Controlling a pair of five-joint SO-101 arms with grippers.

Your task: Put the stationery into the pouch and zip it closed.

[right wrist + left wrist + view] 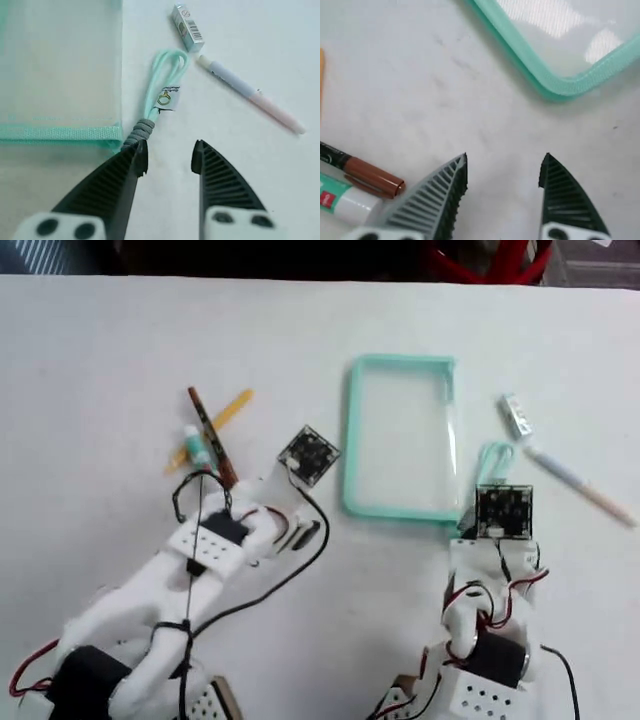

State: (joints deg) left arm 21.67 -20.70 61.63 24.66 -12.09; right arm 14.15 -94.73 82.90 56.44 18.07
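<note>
Pouch (350, 440) is lying flat mid-counter (120, 350), clear with a mint-green edge, nothing showing inside it. Left gripper (504, 167) is hovering released, grasping nothing, near the pouch's corner. The brown marker (197, 405), yellow stick (235, 405) and green-white tube (195, 445) are sitting in a crossed cluster just beside it, well apart from the pouch. Right gripper (170, 152) is also released and empty, at the pouch's other side. One of its fingers is sitting just beside the grey collar of the zip cord (167, 80) — can't tell if touching. Pastel pen (250, 92) and small packet (187, 27) are lying on the counter beyond the cord loop, outside the pouch.
</note>
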